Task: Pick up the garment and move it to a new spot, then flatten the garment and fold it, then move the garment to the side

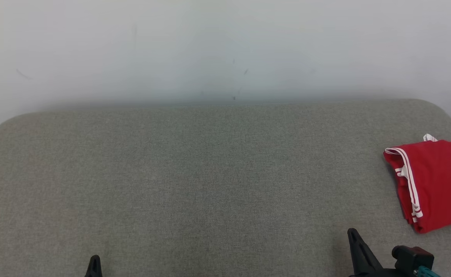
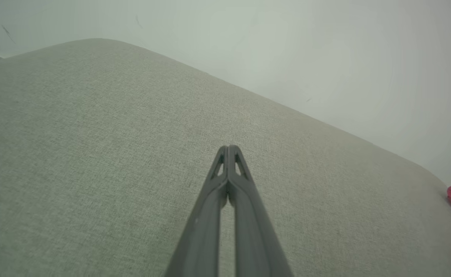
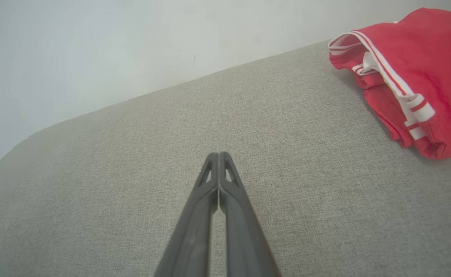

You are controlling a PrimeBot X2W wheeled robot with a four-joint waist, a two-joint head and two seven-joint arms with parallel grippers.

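Red shorts with white side stripes sit folded up at the right end of the grey fabric cushion, partly cut off by the head view's edge. Looks to me like the fold and the shift to the side are basically done.

Relative to the shorts, the right gripper is just off their near-left corner, so they lie ahead and to its right; the striped edge runs roughly away from the robot. The left gripper is way further off, well apart from them. Both have their fingers pressed together, holding nothing.

Behind the shorts there's just a pale wall. Nothing between the right gripper and the cloth.
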